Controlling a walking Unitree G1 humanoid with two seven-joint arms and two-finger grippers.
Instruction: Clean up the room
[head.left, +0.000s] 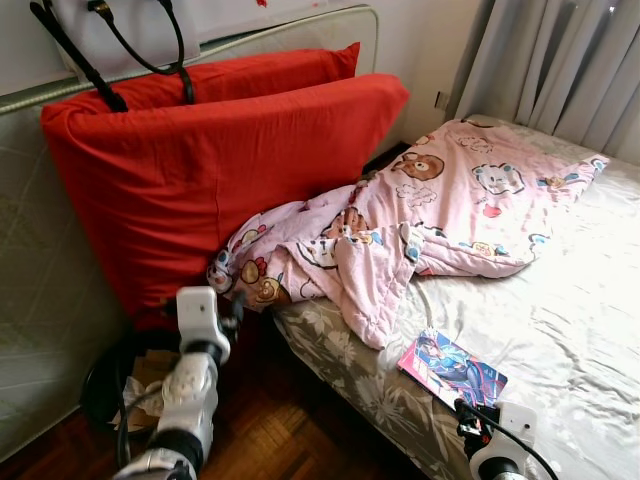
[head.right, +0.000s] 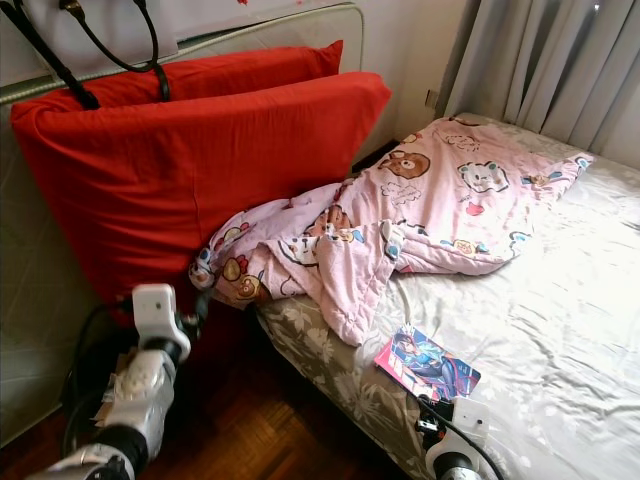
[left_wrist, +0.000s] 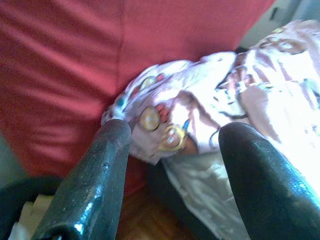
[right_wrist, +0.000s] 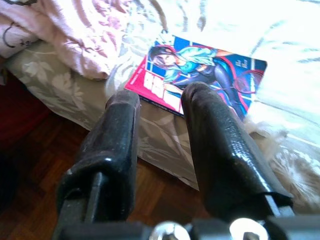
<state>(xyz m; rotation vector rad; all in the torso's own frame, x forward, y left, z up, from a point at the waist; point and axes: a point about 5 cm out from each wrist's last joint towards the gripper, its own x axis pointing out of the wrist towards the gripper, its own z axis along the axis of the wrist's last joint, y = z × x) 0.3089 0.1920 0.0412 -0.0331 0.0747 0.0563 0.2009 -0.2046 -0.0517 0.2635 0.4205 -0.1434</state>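
A: Near bed (head.left: 560, 330) edge: comic book (head.left: 452, 368), right gripper (right_wrist: 160, 107) just short of it, fingers apart, empty.
B: Left gripper (left_wrist: 172, 145)?
A: Spread, facing pink blanket (head.left: 420, 215) bunched against red cushion (head.left: 190, 170).

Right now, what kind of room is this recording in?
Most likely a bedroom: a bed with a pale floral sheet, a pink cartoon-print quilt rumpled across it, and large red pillows propped beside it, with grey curtains behind.

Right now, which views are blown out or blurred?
Right wrist view: the bed sheet is blown out to white at the window side, while the comic book reads sharp. Left wrist view: soft throughout, pink blanket smeared. Eye views: unevenly lit but sharp.
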